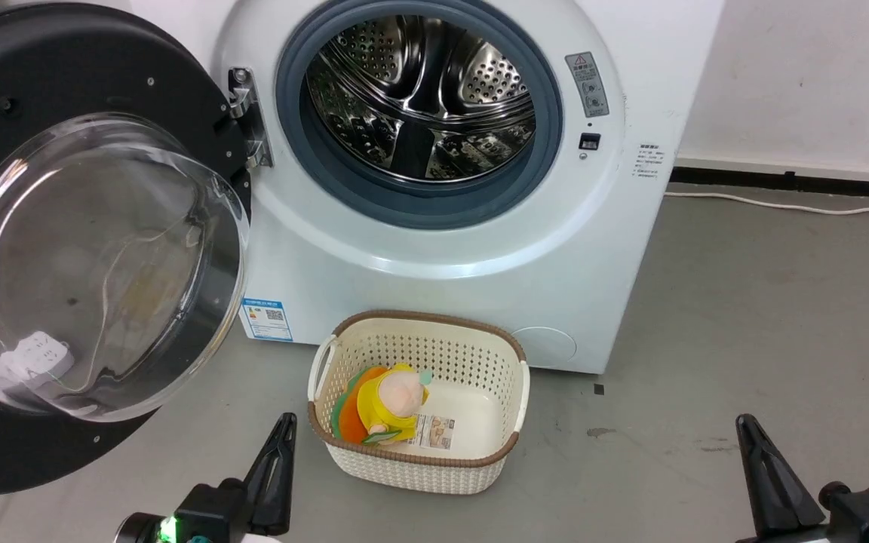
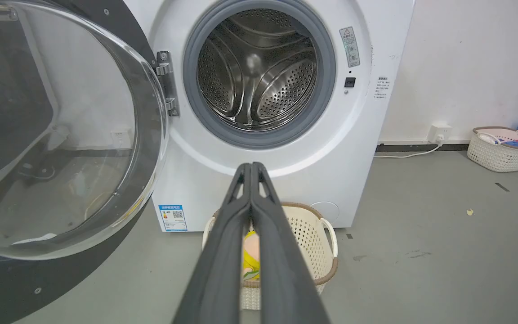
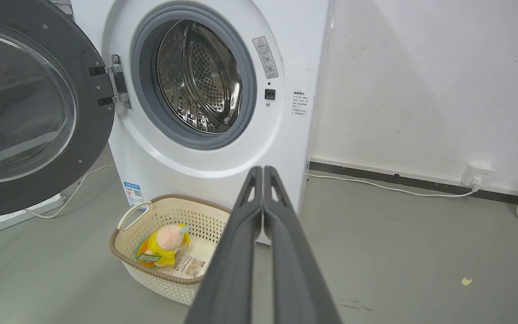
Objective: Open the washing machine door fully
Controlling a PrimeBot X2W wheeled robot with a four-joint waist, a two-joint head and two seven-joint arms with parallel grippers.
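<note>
The washing machine door [image 1: 95,264], a black disc with a clear domed glass bowl, stands swung wide to the left on its metal hinge [image 1: 247,117]. It is also in the left wrist view [image 2: 61,135] and the right wrist view [image 3: 25,108]. The white washing machine [image 1: 465,271] shows its steel drum [image 1: 423,98] inside the grey rubber ring. My left gripper [image 1: 284,426] is low at the front, shut and holding nothing, well clear of the door. My right gripper [image 1: 744,426] is shut too, far right of the machine. Both sets of closed fingertips, left [image 2: 251,165] and right [image 3: 262,168], point towards the machine.
A cream perforated basket [image 1: 419,320] with a yellow plush toy [image 1: 389,400] sits on the grey floor before the machine. A white power strip [image 3: 20,213] lies behind the door. A white cable [image 1: 781,204] runs along the wall. Another basket [image 2: 502,150] stands far right.
</note>
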